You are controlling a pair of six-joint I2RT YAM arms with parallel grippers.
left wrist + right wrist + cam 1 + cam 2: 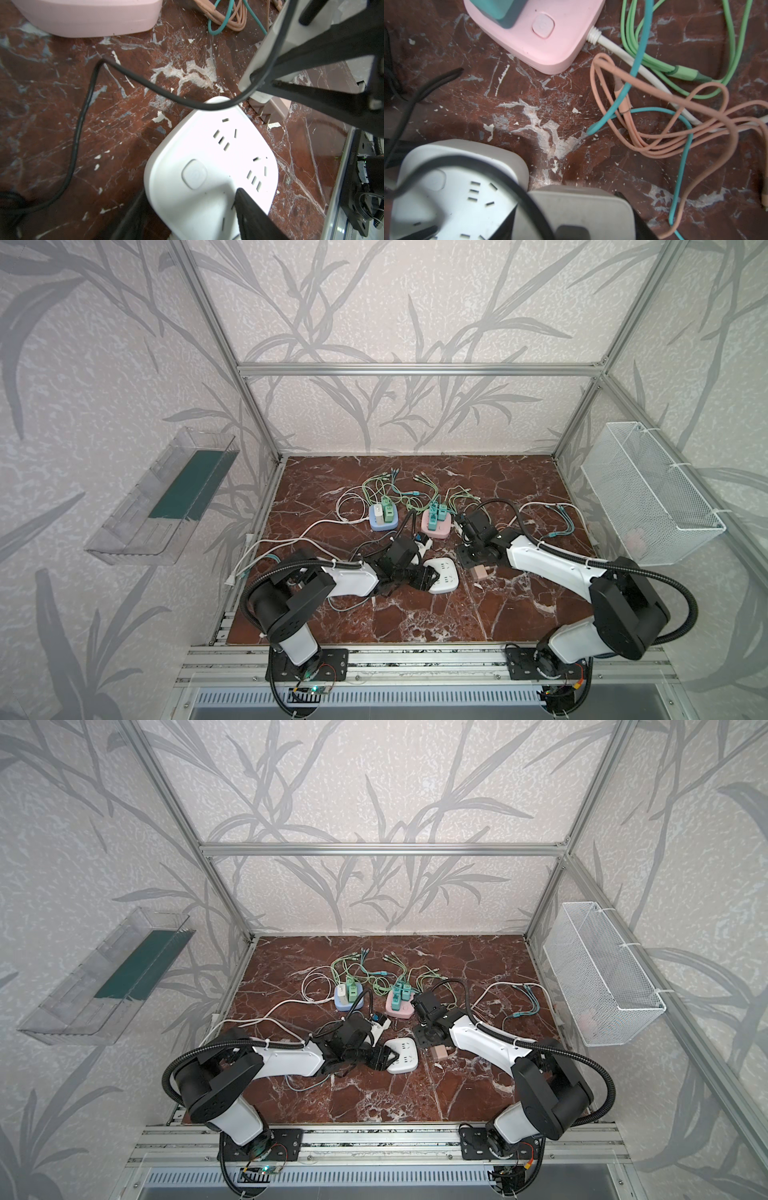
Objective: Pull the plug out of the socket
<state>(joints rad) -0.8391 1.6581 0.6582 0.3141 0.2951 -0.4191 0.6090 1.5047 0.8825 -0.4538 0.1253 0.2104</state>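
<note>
My right end effector (473,565) is closed on the pale pinkish-beige boxy plug (577,207), which is out of the outlets and just beside the right edge of the white rounded-square plastic socket block (442,580). That block lies on the red-brown marbled bench (415,622). My left end effector (430,580) stands half-wide at the block's left end, one finger (249,212) over its face and the other along its edge; I cannot tell whether it clamps.

A black cable (91,104) loops across the block's far corner, crossing both wrist views. Behind sit a pink socket block (436,526) with teal adapters and a pale blue socket block (383,520) with white and green ones. Near the pink block lie tangled peach (654,145), green and teal cords. A white wire basket (648,497) and a clear plastic tray (162,497) hang on the side walls.

The mark on the white block's button (194,174) is too faint to read.
</note>
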